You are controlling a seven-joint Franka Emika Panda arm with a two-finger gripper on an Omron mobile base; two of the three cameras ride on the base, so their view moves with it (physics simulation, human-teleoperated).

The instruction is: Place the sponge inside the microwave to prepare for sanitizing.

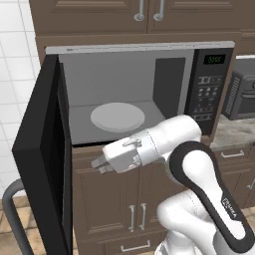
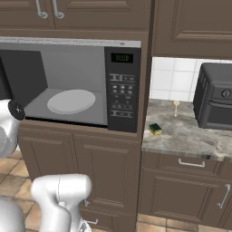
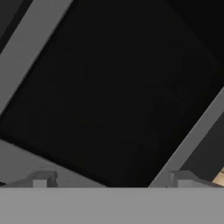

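step: microwave point(image 1: 124, 84) door open, sponge not fetched | gripper point(image 1: 99, 164) by door, jaws spread, empty | sponge point(image 2: 155, 128) at counter's point(image 2: 190, 131) left front edge | next: reach right, grasp

This is a home kitchen. A large black built-in microwave point(image 1: 134, 89) sits in a wall of brown wooden cabinets point(image 2: 108, 172) with grey bar handles, more cabinet doors above it and drawers below. To its right a grey stone counter point(image 2: 195, 136) runs under white wall tiles point(image 2: 174, 79); a dark toaster oven point(image 2: 216, 97) stands at the counter's back right, and a sponge point(image 2: 155, 129) lies near its left edge. The floor is tan tile point(image 2: 11, 174).
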